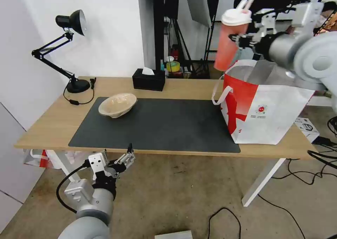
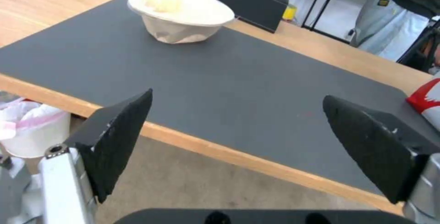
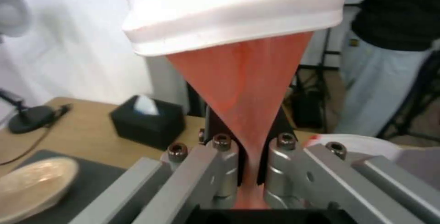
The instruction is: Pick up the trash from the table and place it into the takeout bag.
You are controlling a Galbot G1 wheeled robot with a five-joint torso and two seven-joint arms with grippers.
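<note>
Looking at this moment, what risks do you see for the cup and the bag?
1. The right gripper squeezes the red drink cup so hard that its wall is pinched flat; it may crack, or the white lid may pop off.
2. The cup hangs above the left rim of the takeout bag, not its middle; released here, it might hit the rim and fall on the table.

A black articulated desk lamp (image 1: 70, 49) stands at ten o'clock; a black rectangular tissue box (image 1: 149, 80) sits at twelve.
</note>
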